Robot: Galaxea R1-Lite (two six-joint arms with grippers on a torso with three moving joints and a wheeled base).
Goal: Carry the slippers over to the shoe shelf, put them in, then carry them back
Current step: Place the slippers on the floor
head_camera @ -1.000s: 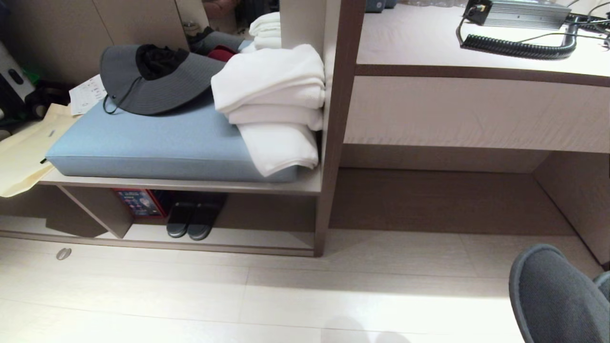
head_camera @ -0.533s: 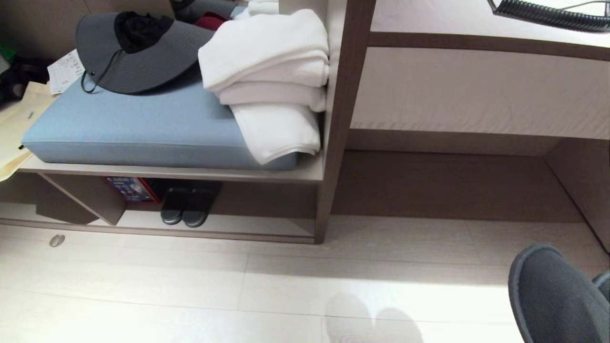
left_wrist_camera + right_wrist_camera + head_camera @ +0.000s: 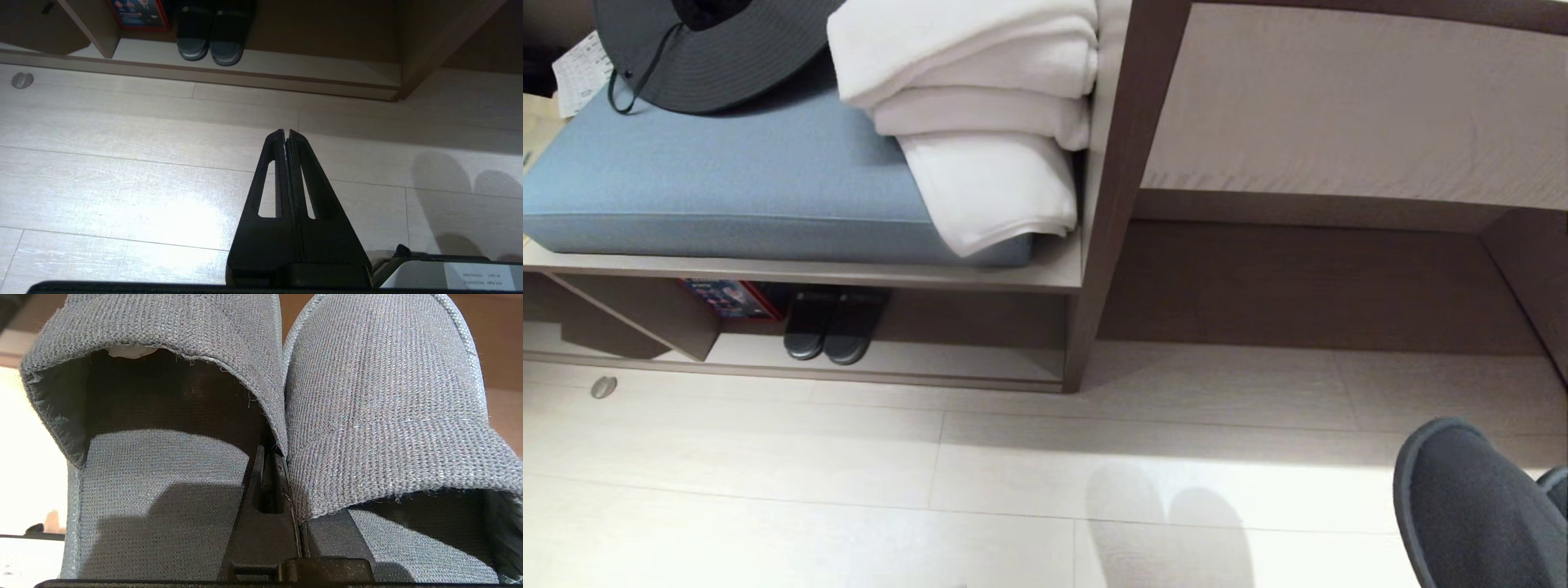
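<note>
Closest to you, the right claw [image 3: 267, 457] is pinching the slippers [image 3: 367, 396], a grey knit pair, by their touching inner walls. The left claw [image 3: 287, 134] is pressed together on nothing, over bare floor [image 3: 122, 183]. The shoe shelf [image 3: 972, 363] sits well ahead and to the left of the right claw, with a dark pair [image 3: 827, 331] inside. Since a second ago your head view has tipped down. The cushion [image 3: 727, 180] and towels [image 3: 980, 106] now ride higher in frame, while the held slippers stay put.
</note>
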